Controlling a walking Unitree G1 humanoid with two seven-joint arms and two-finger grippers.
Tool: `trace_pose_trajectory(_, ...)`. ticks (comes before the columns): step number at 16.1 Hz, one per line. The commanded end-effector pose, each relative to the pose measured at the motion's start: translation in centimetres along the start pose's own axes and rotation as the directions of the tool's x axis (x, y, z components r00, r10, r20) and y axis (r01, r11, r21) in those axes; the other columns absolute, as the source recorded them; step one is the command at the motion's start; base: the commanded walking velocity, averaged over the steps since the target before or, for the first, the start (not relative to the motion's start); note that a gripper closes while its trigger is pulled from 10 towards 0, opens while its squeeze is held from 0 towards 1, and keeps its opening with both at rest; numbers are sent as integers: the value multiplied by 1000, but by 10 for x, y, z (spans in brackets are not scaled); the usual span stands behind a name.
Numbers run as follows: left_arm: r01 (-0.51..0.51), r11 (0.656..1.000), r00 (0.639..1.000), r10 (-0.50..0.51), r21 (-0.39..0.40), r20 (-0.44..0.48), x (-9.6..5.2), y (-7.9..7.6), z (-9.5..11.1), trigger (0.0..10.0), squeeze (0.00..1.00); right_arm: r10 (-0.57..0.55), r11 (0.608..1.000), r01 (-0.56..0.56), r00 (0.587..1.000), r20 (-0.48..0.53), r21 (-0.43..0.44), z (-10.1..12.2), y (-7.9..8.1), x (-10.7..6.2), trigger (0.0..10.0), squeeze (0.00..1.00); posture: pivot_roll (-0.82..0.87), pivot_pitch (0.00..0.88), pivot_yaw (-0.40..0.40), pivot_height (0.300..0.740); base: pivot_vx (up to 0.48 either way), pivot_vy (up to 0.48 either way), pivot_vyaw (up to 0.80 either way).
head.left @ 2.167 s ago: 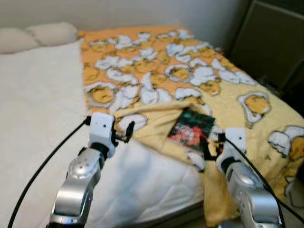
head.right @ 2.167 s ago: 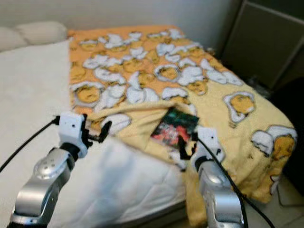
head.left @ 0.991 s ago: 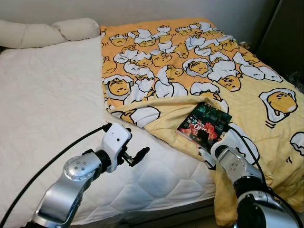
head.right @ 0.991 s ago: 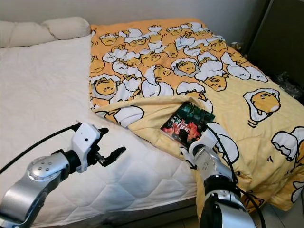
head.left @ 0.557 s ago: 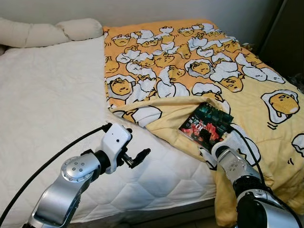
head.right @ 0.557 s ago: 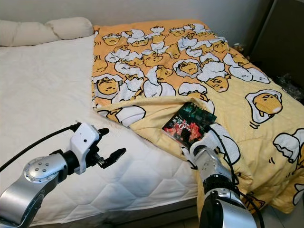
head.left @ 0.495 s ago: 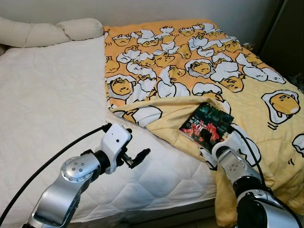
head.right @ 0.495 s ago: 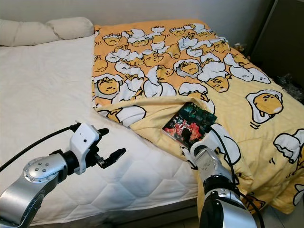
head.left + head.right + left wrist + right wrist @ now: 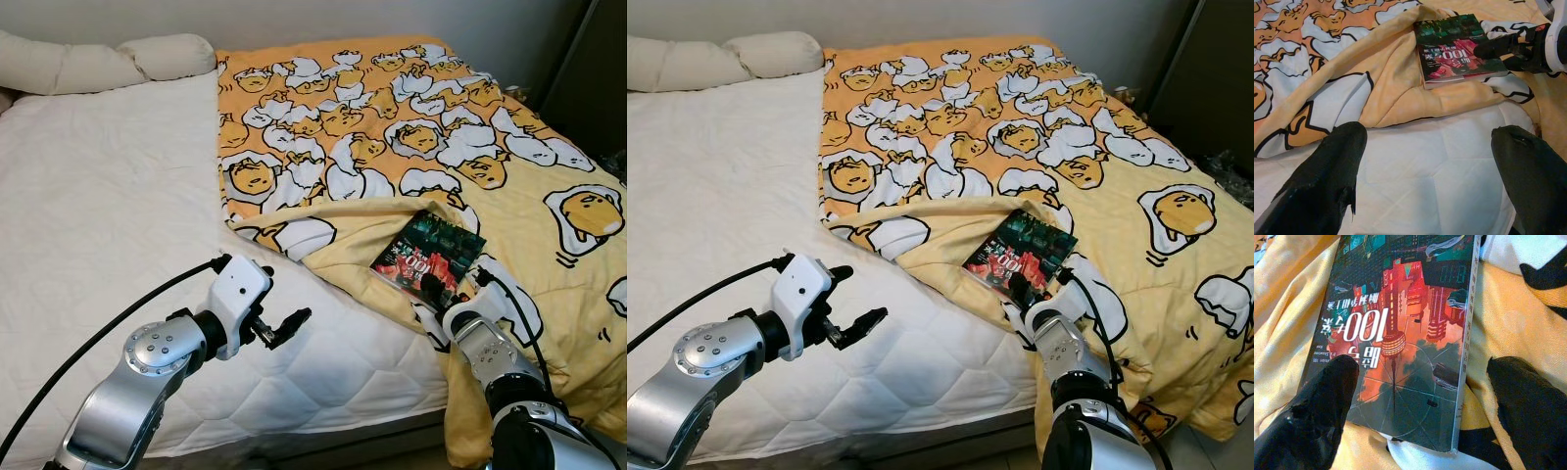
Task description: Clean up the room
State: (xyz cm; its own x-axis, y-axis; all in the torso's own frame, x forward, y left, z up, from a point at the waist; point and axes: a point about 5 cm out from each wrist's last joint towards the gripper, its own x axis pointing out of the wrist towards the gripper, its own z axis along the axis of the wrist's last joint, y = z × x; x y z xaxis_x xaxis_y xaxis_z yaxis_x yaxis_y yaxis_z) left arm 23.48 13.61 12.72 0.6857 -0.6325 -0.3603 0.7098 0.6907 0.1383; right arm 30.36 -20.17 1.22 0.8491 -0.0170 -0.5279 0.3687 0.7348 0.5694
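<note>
A dark book [image 9: 428, 258] with a red city cover lies on a folded-back corner of the yellow egg-print blanket [image 9: 392, 127], near the bed's front edge. My right gripper [image 9: 446, 283] is low over the book's near end, open, with one finger [image 9: 1312, 416] over the cover and the other finger [image 9: 1528, 406] beyond the spine side, over blanket. Nothing is held. My left gripper [image 9: 284, 327] hovers open over the bare white mattress [image 9: 98, 215], to the left of the blanket's fold. In the left wrist view the book [image 9: 1459, 49] lies ahead, with the right gripper [image 9: 1508, 49] at it.
Cream pillows [image 9: 98, 64] line the head of the bed at the far left. A dark cabinet [image 9: 602, 69] stands beyond the bed's right side. The blanket hangs over the front edge of the bed by my right arm.
The view has steadied and shifted slightly. My right gripper has edged forward onto the book's near end. The left gripper has stayed over the mattress.
</note>
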Motion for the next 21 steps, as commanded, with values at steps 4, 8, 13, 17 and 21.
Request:
trace_pose_trajectory(4,8,1000,1000,-8,7,5,-2,0,3,10000,0,72,997,-73,997,20,23,5,12,3,10000,0,125,0,55,740,0,0,0)
trace_pose_trajectory(8,4,1000,1000,-4,13,2,-4,1,3,10000,0,107,990,-113,991,80,81,16,21,6,10000,0,146,0,55,740,0,0,0)
trace_pose_trajectory(13,32,999,999,-32,30,-23,-11,1,4,10000,0,157,950,-184,980,124,252,18,28,9,9137,0,188,0,91,740,0,0,0)
trace_pose_trajectory(17,100,992,993,-95,71,-73,-23,1,6,10000,0,143,928,-169,985,100,333,9,27,10,2824,0,260,0,126,740,0,0,0)
trace_pose_trajectory(21,126,989,988,-118,75,-104,-34,-1,6,10000,0,169,921,-193,980,101,337,7,32,11,0,0,303,0,128,740,0,0,0)
